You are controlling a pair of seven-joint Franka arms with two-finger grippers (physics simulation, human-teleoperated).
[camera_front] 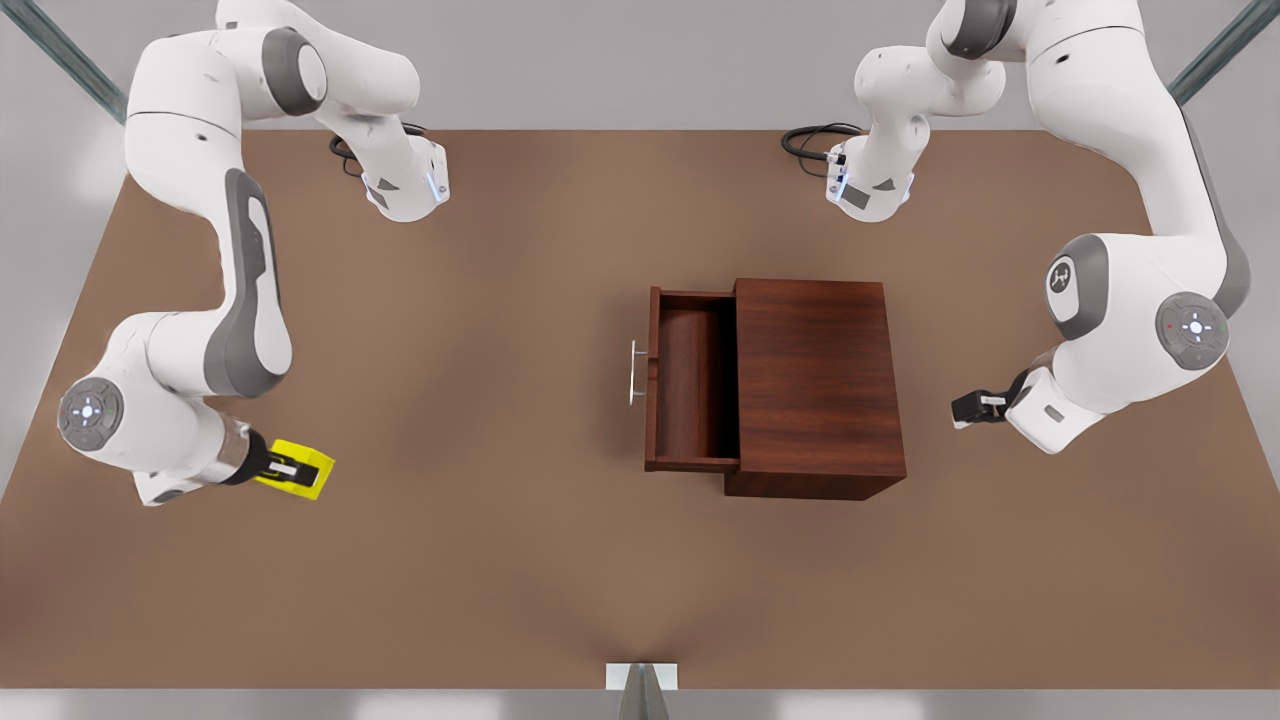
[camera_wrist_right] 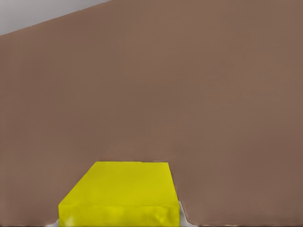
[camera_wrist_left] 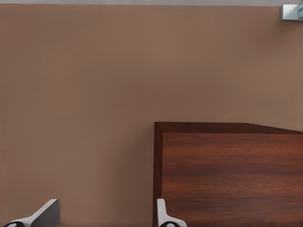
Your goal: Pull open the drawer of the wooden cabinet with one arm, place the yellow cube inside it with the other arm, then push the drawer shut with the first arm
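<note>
The wooden cabinet (camera_front: 815, 385) stands right of the table's middle in the front view. Its drawer (camera_front: 690, 385) is pulled out toward the front view's left, with the silver handle (camera_front: 636, 372) at its end and nothing inside. The yellow cube (camera_front: 298, 469) is at the front view's left, gripped by my right gripper (camera_front: 285, 468), and it fills the near edge of the right wrist view (camera_wrist_right: 120, 194). My left gripper (camera_front: 965, 408) waits at the front view's right, beside the cabinet (camera_wrist_left: 232, 175), with its fingers (camera_wrist_left: 47, 213) spread open and nothing between them.
The brown table (camera_front: 480, 330) has wide bare room between the cube and the drawer. Black cables (camera_front: 810, 140) lie by the arm bases at the back. A small white bracket (camera_front: 641, 676) sits at the table's front edge.
</note>
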